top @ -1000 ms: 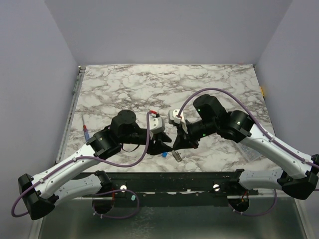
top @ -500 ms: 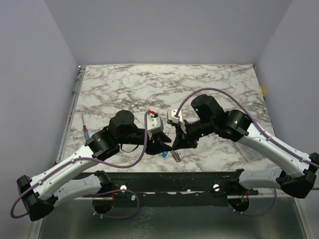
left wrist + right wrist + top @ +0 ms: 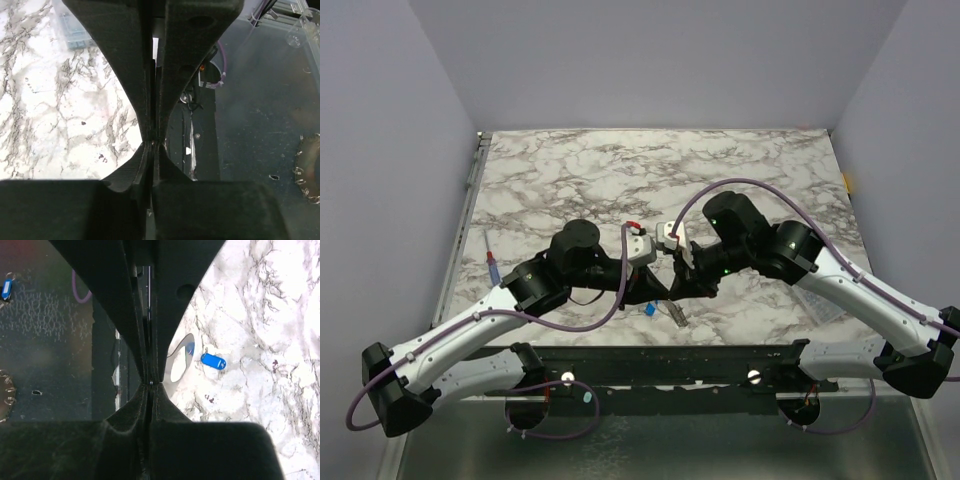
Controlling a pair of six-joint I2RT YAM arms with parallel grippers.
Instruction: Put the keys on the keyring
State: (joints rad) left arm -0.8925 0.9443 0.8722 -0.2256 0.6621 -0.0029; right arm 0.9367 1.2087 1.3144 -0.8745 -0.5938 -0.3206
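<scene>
In the top view both grippers meet tip to tip over the marble near the front edge. My left gripper (image 3: 656,291) is shut; in its wrist view the fingers (image 3: 142,100) press flat together with only a tiny glint at the pinch, and I cannot tell what it is. My right gripper (image 3: 684,287) is shut too. A silvery loop, the keyring (image 3: 176,357), curves out from its pinched tips. A blue-headed key (image 3: 213,361) lies on the marble beside that loop, and shows in the top view (image 3: 648,309) next to a silvery key (image 3: 676,315).
A blue-and-red screwdriver (image 3: 492,262) lies along the table's left edge. A clear plastic box (image 3: 823,302) sits under the right arm. The black rail (image 3: 670,352) with both arm bases runs along the near edge. Purple cables (image 3: 600,318) hang from each arm.
My left gripper has shut and pushed right, up against the right gripper's tips. The right arm has barely moved. The keys on the marble lie where they were.
</scene>
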